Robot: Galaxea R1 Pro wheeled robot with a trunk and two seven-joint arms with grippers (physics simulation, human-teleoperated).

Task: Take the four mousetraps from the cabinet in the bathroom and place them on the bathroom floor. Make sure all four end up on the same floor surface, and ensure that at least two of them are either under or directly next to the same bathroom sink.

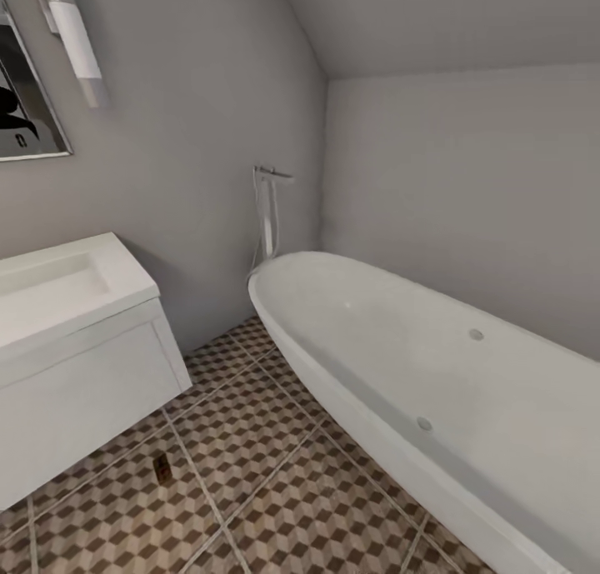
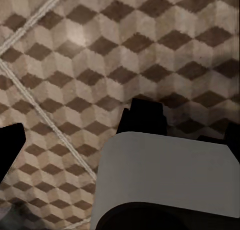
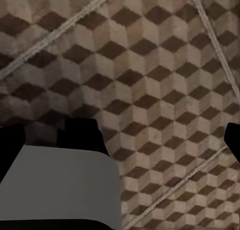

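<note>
Left claw (image 2: 120,135) hangs over the bathroom floor (image 2: 75,64), fingers wide apart w/ nothing between them; right claw (image 3: 125,135) likewise spread and empty above the tiles. In the head view, one mousetrap (image 1: 162,468) lies flat on the floor at approx 7 o'clock, just beside the bathroom sink (image 1: 58,287) vanity's front corner (not touching). Bathtub (image 1: 433,374) fills 4 o'clock.

Prob. mousetrap (image 1: 162,468) on floor (image 1: 250,441) before sink (image 1: 67,287); tub (image 1: 433,366) right.
</note>
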